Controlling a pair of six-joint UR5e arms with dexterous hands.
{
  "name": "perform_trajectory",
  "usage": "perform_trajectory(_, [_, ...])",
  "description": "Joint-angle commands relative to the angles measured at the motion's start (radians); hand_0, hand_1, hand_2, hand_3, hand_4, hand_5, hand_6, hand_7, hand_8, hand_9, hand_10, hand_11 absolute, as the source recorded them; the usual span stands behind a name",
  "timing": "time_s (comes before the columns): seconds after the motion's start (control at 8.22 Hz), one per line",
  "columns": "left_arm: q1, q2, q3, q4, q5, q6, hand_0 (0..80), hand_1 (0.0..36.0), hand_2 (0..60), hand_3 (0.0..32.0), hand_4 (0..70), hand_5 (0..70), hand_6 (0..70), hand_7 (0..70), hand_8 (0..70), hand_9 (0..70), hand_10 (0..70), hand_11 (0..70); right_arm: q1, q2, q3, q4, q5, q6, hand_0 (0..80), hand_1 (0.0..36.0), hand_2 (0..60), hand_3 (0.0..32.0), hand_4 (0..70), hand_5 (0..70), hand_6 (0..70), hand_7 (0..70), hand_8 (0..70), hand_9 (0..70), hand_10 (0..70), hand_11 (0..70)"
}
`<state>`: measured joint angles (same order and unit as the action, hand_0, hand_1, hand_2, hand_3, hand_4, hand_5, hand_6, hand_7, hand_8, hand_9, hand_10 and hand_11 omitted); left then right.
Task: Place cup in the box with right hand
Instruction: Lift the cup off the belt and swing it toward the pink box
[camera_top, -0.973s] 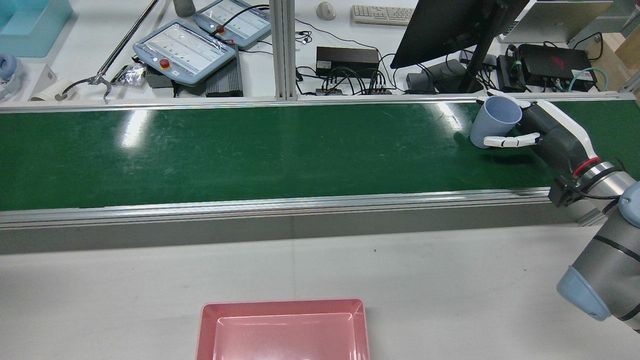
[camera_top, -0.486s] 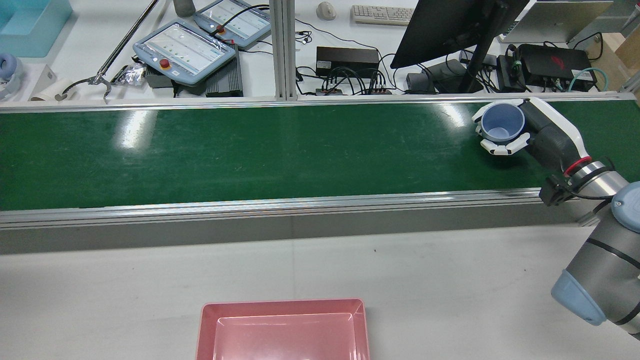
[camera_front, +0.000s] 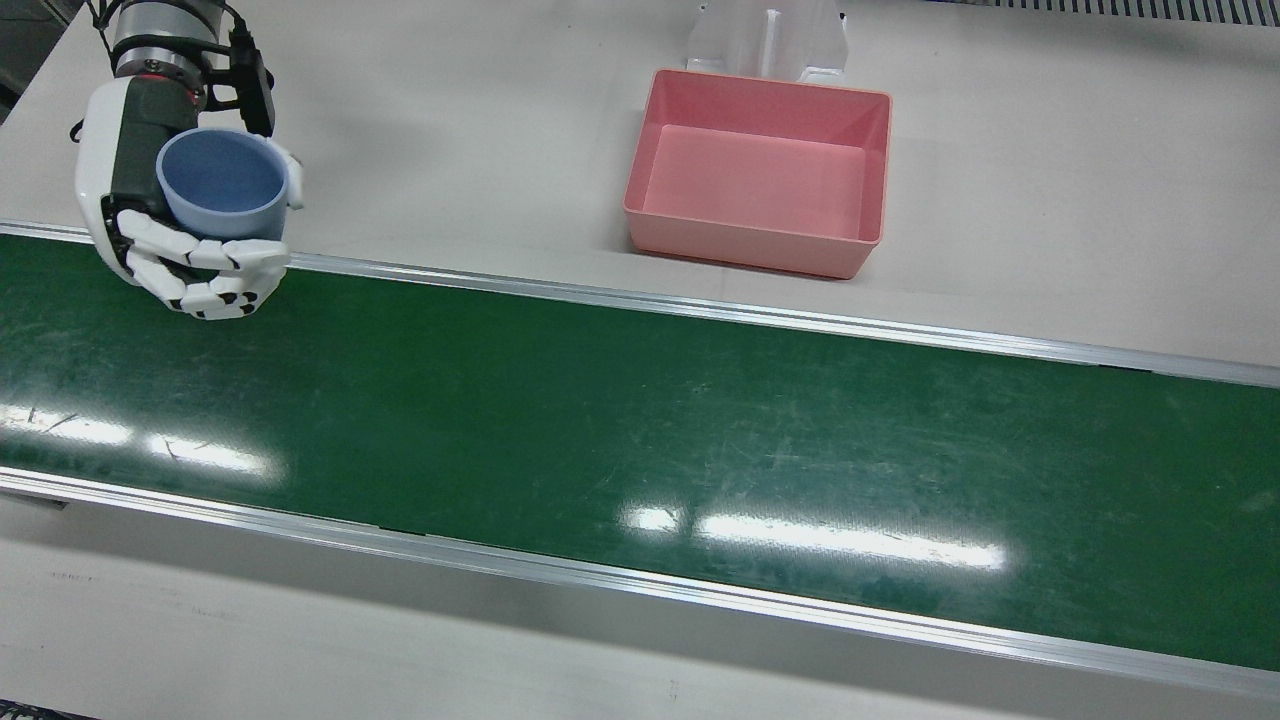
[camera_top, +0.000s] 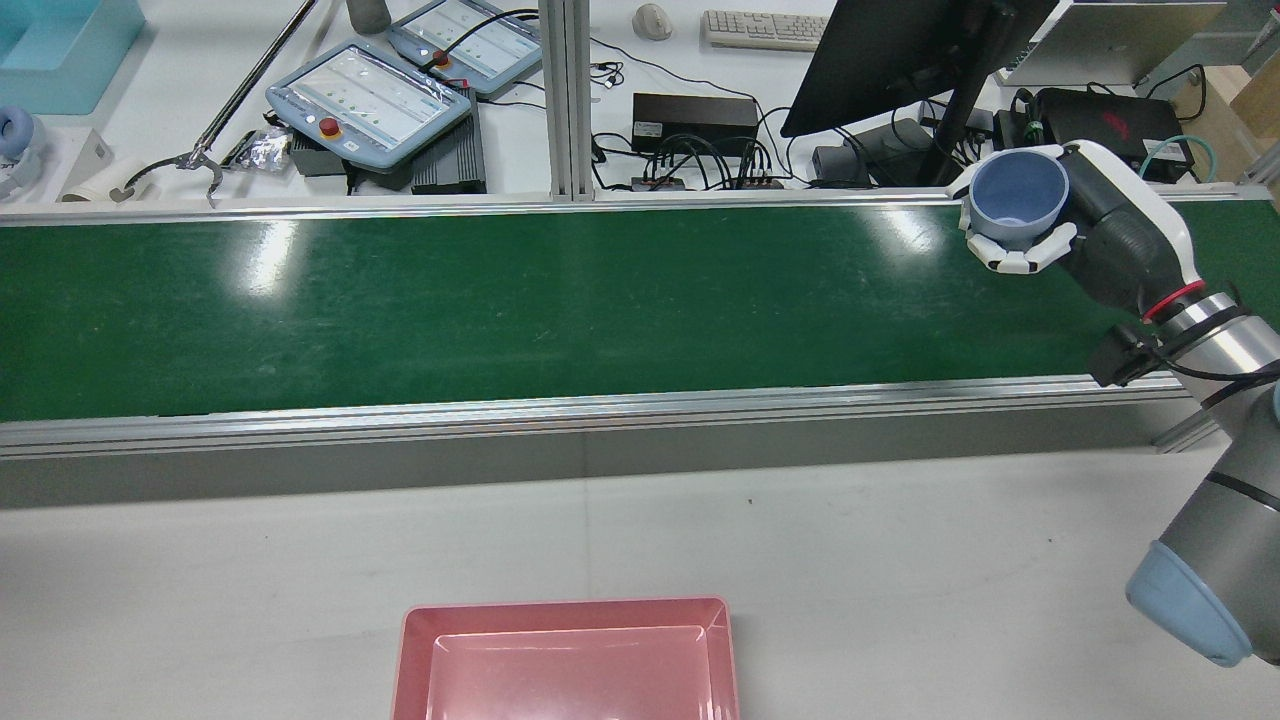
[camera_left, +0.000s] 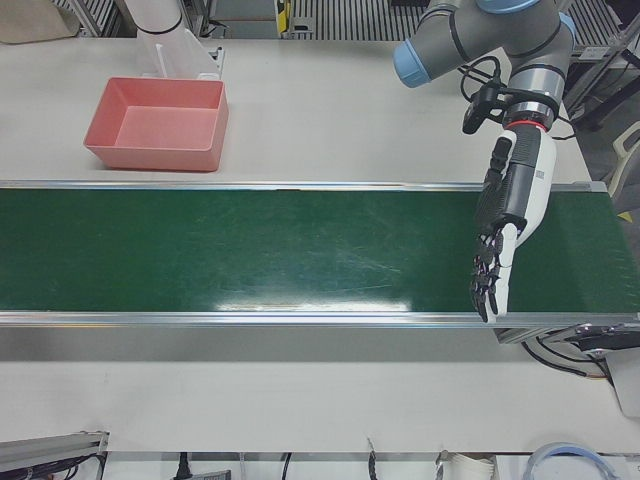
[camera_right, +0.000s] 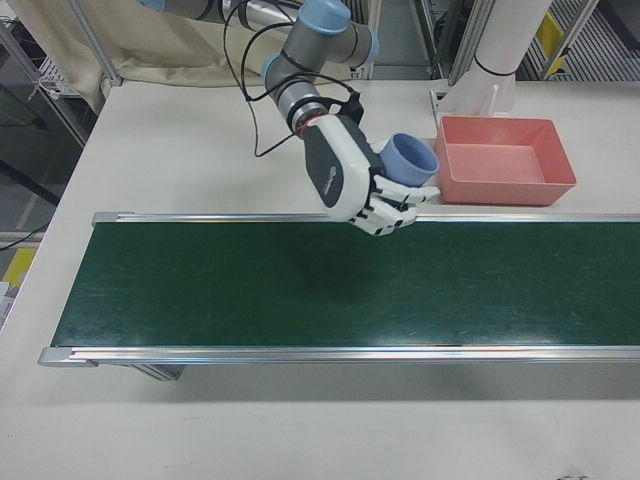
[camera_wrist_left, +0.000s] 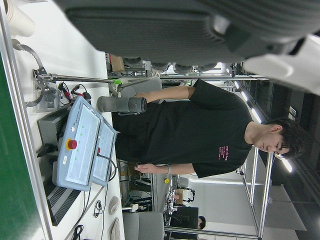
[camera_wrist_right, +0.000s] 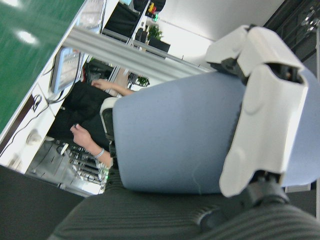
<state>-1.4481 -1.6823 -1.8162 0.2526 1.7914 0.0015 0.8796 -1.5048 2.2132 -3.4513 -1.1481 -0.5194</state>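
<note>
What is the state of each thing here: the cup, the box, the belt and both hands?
cup: held above the belt's edge, mouth up, nothing visible inside.
right hand: shut on the cup, fingers wrapped around its wall.
left hand: open, fingers stretched out over the belt, holding nothing.
pink box: upright on the table beside the belt, nothing in it.
green belt: nothing resting on it.

White table (camera_front: 1050, 150) with a green conveyor belt (camera_front: 640, 420) running its full length, aluminium rails along both edges. Pink box (camera_front: 760, 170) sits directly on the table just beside the belt's robot-side rail, open side up, nothing in it. Belt surface is scuffed, with glare patches from the lights; nothing rests on it.
</note>
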Motion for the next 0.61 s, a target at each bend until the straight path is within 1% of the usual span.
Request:
perform_trajectory(0.0, [0.000, 0.001, 0.000, -0.001, 0.000, 0.000, 0.0, 0.0, 0.0, 0.0, 0.0, 0.0, 0.0, 0.0, 0.0, 0.0, 0.0, 0.0, -0.251, 0.029, 0.219, -0.112, 0.007, -0.155, 61.9, 36.0, 60.0, 0.0, 70.0, 20.5, 41.1, 70.0, 65.3, 70.0, 61.9, 70.0])
perform_trajectory(0.12, [0.000, 0.001, 0.000, -0.001, -0.001, 0.000, 0.0, 0.0, 0.0, 0.0, 0.0, 0.0, 0.0, 0.0, 0.0, 0.0, 0.0, 0.0, -0.355, 0.032, 0.227, -0.112, 0.040, -0.195, 62.4, 36.0, 60.0, 0.0, 69.5, 20.2, 41.0, 70.0, 65.0, 70.0, 60.9, 70.0])
perform_trajectory(0.24, [0.000, 0.001, 0.000, 0.001, -0.001, 0.000, 0.0, 0.0, 0.0, 0.0, 0.0, 0.0, 0.0, 0.0, 0.0, 0.0, 0.0, 0.0, -0.467, 0.060, 0.226, -0.112, 0.088, -0.238, 62.5, 35.8, 60.0, 0.0, 67.3, 19.6, 40.0, 70.0, 64.0, 70.0, 59.6, 70.0])
perform_trajectory(0.36, [0.000, 0.001, 0.000, 0.001, 0.000, 0.000, 0.0, 0.0, 0.0, 0.0, 0.0, 0.0, 0.0, 0.0, 0.0, 0.0, 0.0, 0.0, -0.570, 0.092, 0.220, -0.111, 0.125, -0.304, 63.2, 31.3, 60.0, 0.0, 66.3, 18.5, 38.6, 70.0, 62.1, 70.0, 57.1, 70.0])
perform_trajectory(0.49, [0.000, 0.001, -0.002, 0.001, 0.000, 0.000, 0.0, 0.0, 0.0, 0.0, 0.0, 0.0, 0.0, 0.0, 0.0, 0.0, 0.0, 0.0, -0.655, 0.113, 0.214, -0.109, 0.158, -0.356, 59.9, 28.7, 50.8, 0.0, 56.7, 16.8, 35.1, 70.0, 57.4, 70.0, 52.6, 70.0])
